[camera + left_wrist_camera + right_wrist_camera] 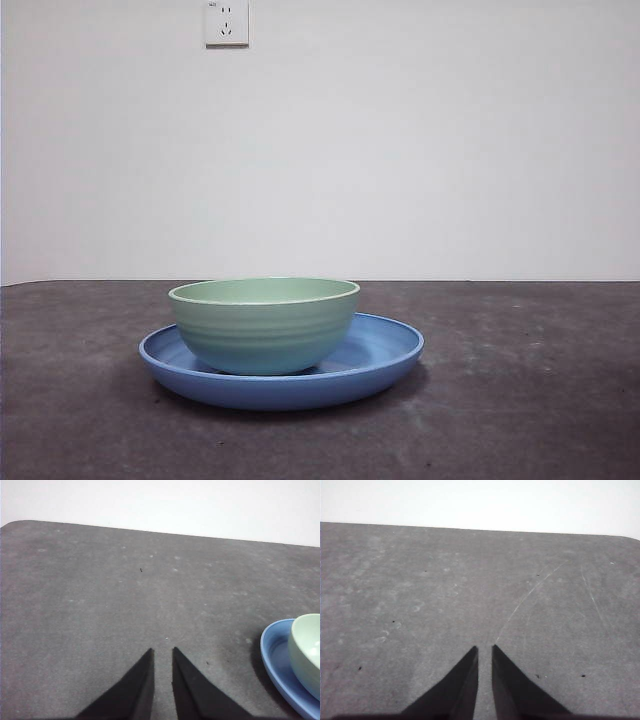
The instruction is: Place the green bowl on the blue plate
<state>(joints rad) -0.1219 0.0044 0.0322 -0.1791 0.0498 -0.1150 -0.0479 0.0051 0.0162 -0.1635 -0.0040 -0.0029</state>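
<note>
Sitting pretty already: the green bowl (264,325) is upright on the blue plate (385,352), a bit off-centre toward one side of it in the front view, so by my read the job is basically done. Both arms are parked away from it. The left hand (162,652) hangs over bare counter (100,590) with its jaws nearly together, just a thin slit between the tips and nothing in them, and the bowl and plate only peek in at the edge of its view. The right hand (484,649) looks the same, nearly closed and empty, seeing nothing but grey counter with a few pale scratches. What could still go wrong? Mostly the left arm, since it's the one near the stack: if it swings that way it could clip the plate rim and slide the whole thing, or knock the bowl so it skids, because both pieces look glossy and slick. The bowl itself is pale mint with horizontal ridges around the outside and a lighter rim, empty inside, clearly narrower than the plate. The plate is wide, shallow, medium blue, with a low upturned lip. There's a wall socket (226,22) up behind, nothing else around.
</note>
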